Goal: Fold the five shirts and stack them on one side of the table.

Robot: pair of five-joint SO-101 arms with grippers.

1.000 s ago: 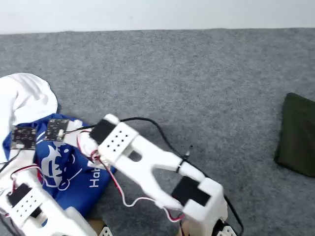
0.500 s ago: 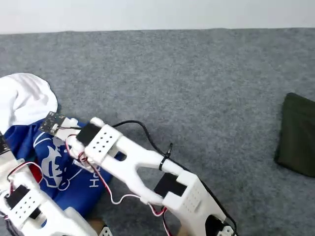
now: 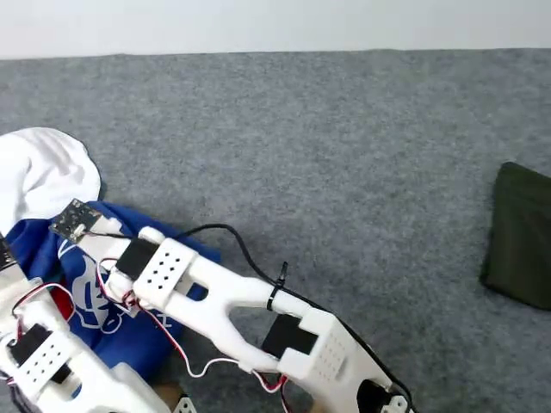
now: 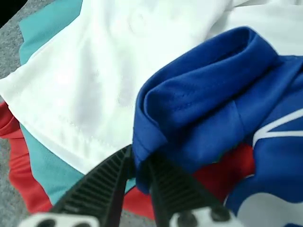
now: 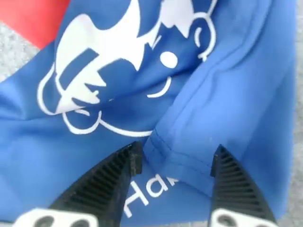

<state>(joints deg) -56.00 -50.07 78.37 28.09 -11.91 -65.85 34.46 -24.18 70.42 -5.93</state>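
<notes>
A blue shirt (image 3: 39, 245) with a white cartoon print lies crumpled at the table's left, on a pile with a white shirt (image 3: 39, 172). My left gripper (image 4: 139, 170) is shut on a folded edge of the blue shirt (image 4: 199, 94), above a red shirt (image 4: 23, 189) and a teal shirt (image 4: 42, 161). My right gripper (image 5: 173, 182) hangs open just over the blue shirt (image 5: 118, 94), with a hem corner between its fingers (image 5: 113, 179). In the high view the right arm (image 3: 224, 292) stretches from the front edge to the pile; the left arm (image 3: 52, 361) sits at the front left.
A folded dark green shirt (image 3: 521, 241) lies at the right edge. Grey carpet-like table cover (image 3: 327, 146) spreads bare across the middle and back. Red and white wires (image 3: 185, 348) trail under the right arm.
The right arm has swung left and stretched out over the blue shirt. The left arm's wrist has turned, with the gripper staying almost in place.
</notes>
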